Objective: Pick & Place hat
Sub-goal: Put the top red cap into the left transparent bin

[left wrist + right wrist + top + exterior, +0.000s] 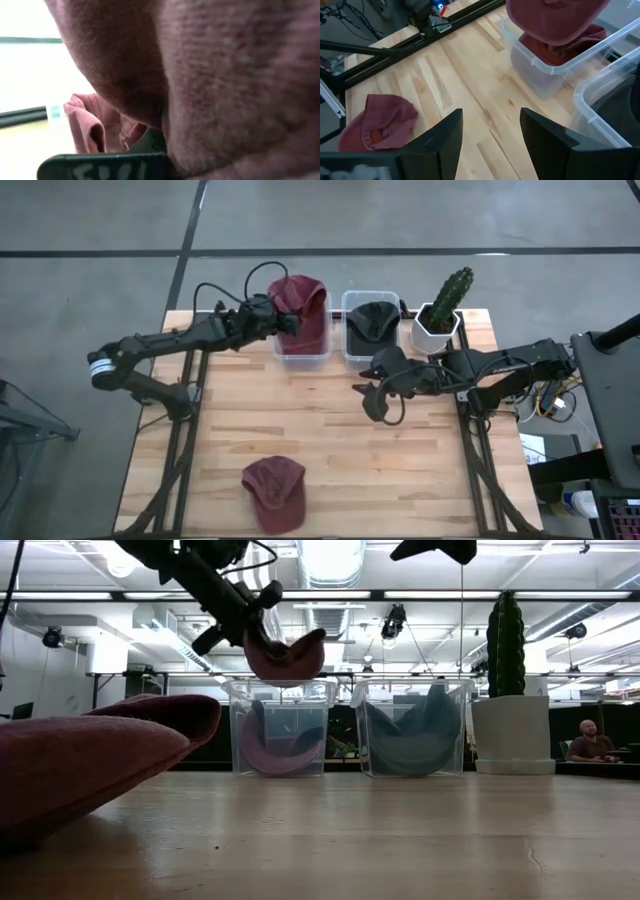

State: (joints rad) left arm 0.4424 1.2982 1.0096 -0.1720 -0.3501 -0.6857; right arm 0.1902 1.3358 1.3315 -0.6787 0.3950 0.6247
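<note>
My left gripper (274,319) is shut on a maroon hat (303,308) and holds it above the left clear bin (300,355) at the table's far edge. Another maroon hat (275,750) lies inside that bin. A third maroon hat (273,492) rests crown up on the table near the front edge, and also shows in the right wrist view (379,122). My right gripper (374,396) hovers open over the middle of the table, right of center, with nothing between its fingers (445,137). My left gripper pinches the maroon hat at its left edge (252,640). The fingers come from the table's left, slanting down. The hat (225,75) hangs beside and below the fingertips, clear of the bin's rim (280,686). Cloth hides the exact place of contact in the wrist view.
A second clear bin (372,330) holding a dark hat (375,317) stands right of the first. A cactus in a white pot (443,308) stands at the far right. Bare wood lies between the bins and the front hat.
</note>
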